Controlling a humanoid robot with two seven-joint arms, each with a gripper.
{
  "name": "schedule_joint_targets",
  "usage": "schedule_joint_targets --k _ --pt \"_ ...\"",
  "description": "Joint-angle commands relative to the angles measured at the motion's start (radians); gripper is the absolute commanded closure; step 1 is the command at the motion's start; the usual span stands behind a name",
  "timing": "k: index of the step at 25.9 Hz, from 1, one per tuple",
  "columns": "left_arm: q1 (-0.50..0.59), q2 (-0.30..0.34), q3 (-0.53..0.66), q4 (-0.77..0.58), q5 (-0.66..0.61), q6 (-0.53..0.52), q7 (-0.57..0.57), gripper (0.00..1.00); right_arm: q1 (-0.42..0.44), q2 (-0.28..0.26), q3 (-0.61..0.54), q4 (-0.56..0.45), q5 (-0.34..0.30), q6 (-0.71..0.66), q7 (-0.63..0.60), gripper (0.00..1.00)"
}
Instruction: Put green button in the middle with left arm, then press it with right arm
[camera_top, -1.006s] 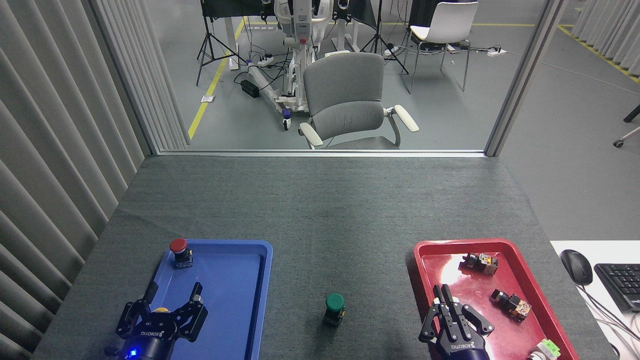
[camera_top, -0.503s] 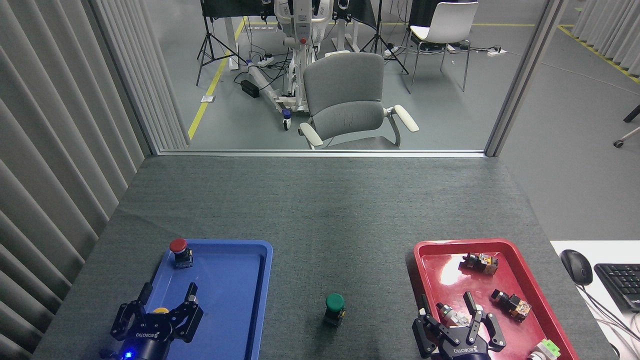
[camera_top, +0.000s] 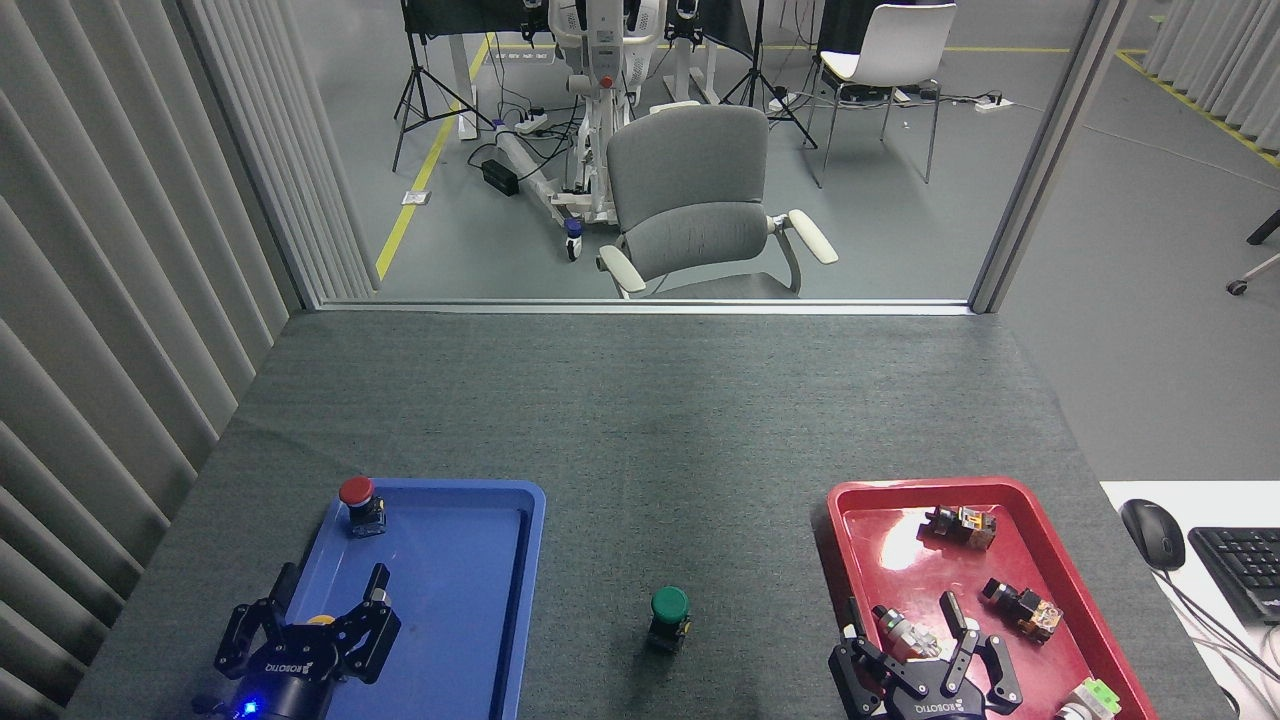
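- Green button (camera_top: 669, 612) stands upright on the grey mat (camera_top: 640, 420), between the trays.
- Left gripper (camera_top: 330, 612): jaws spread (over blue tray (camera_top: 520, 600)).
- Right gripper (camera_top: 908, 622): jaws spread, empty.

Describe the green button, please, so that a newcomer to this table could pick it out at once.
Start at the dark grey mat, which carries a blue tray and a red tray. On the bare mat between them, near the front edge, stands the green button. Its round dark-green cap on a black base sets it apart from the red-capped button in the blue tray.
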Motion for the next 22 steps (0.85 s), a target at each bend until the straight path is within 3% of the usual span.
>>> schedule_joint_targets --k 1,13,22 --pt "-0.001 0.001 -0.001 0.003 0.0 0.0 0.0 0.01 0.002 0.0 -0.018 -0.003 0.0 -0.001 0.009 0.01" --pt "0.007 0.027 -0.006 -0.004 0.014 0.0 0.0 0.01 0.02 0.008 -0.05 -0.015 0.0 -0.001 0.009 0.01" --pt "0.087 0.027 -0.004 -0.09 0.072 -0.006 0.0 0.01 0.02 0.009 -0.061 -0.015 0.0 -0.003 0.009 0.01"
